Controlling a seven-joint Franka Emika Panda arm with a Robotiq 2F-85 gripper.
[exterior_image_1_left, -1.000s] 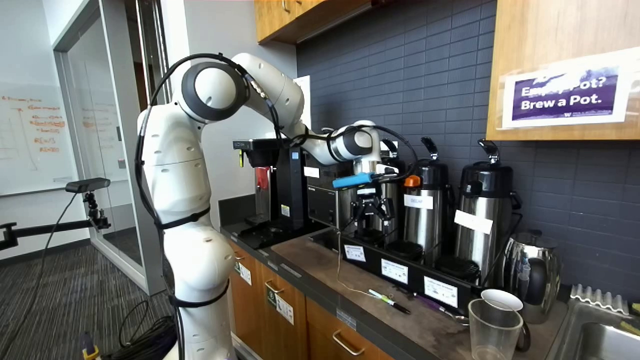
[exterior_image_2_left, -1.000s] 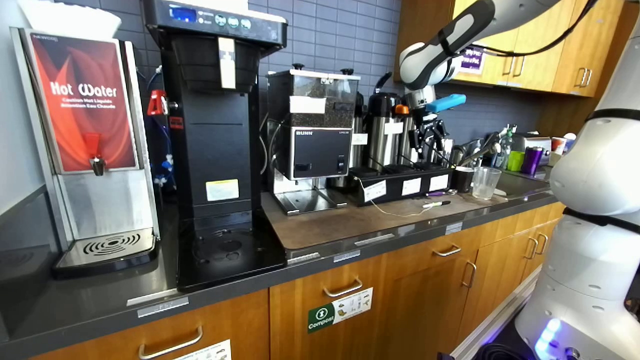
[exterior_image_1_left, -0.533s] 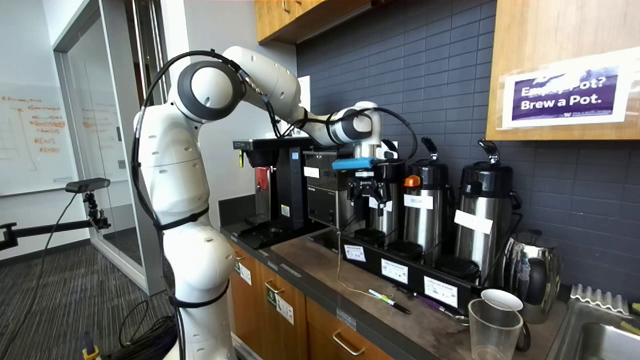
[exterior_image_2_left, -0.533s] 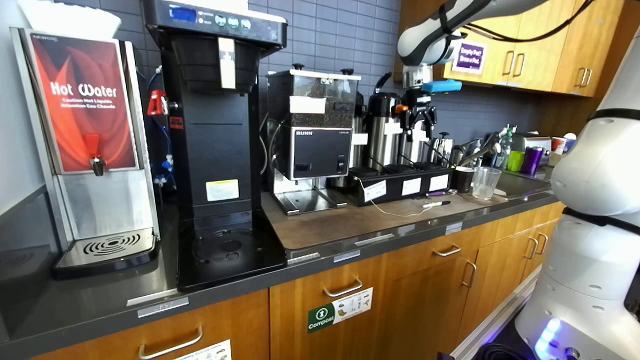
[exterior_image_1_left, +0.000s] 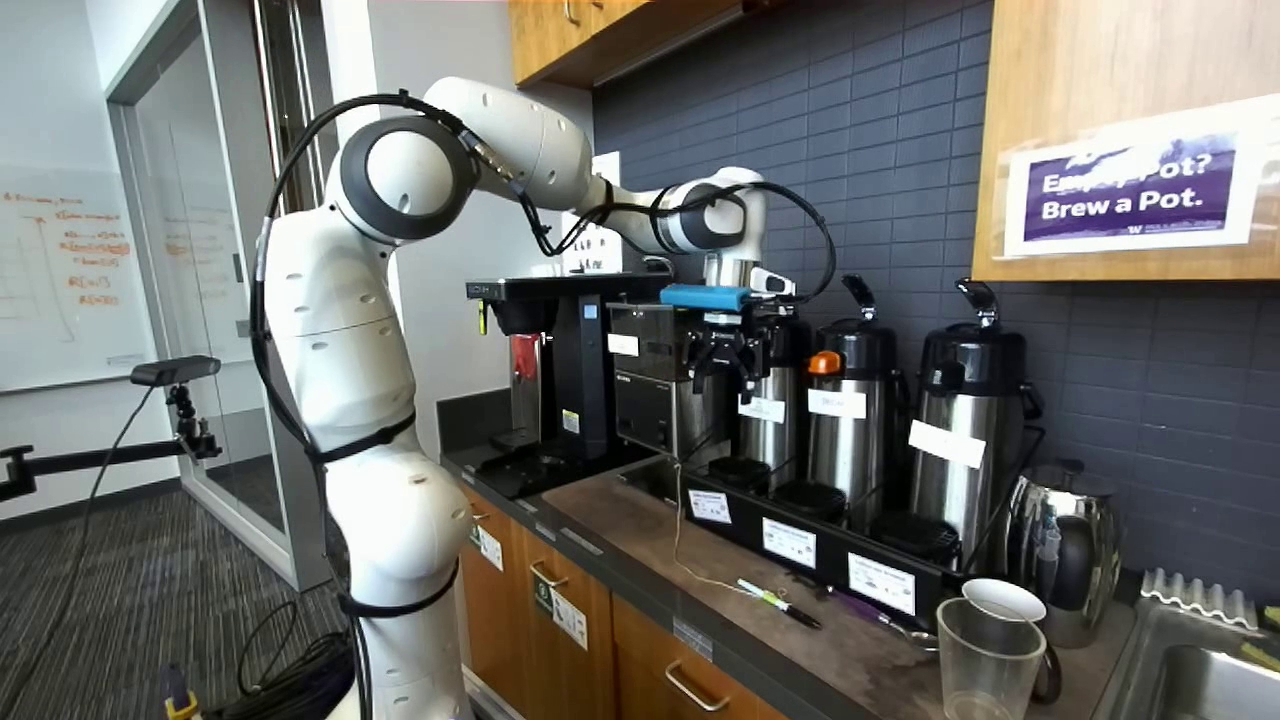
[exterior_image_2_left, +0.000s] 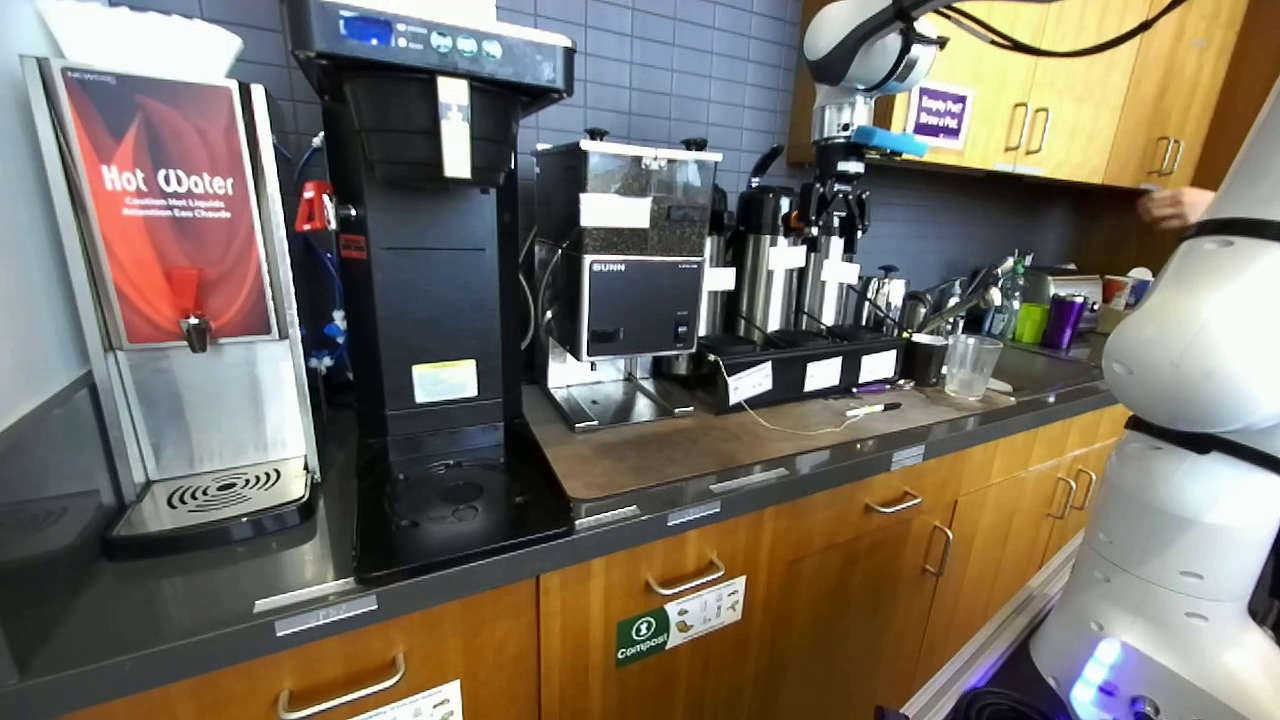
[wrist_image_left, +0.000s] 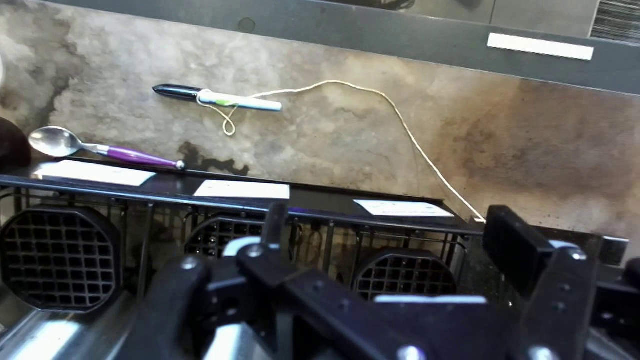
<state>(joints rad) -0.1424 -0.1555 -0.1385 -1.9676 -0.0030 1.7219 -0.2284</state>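
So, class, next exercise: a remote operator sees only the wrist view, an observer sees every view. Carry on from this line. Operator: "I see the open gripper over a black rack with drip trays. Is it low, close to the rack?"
Observer: No. In both exterior views the gripper hangs well above the rack.
Operator: What stands along it? My picture cuts that off.
Observer: A row of steel airpots with black pump tops.
Operator: Is a person in sight anywhere?
Observer: Yes, partly: in an exterior view a person's hand shows next to the robot arm.
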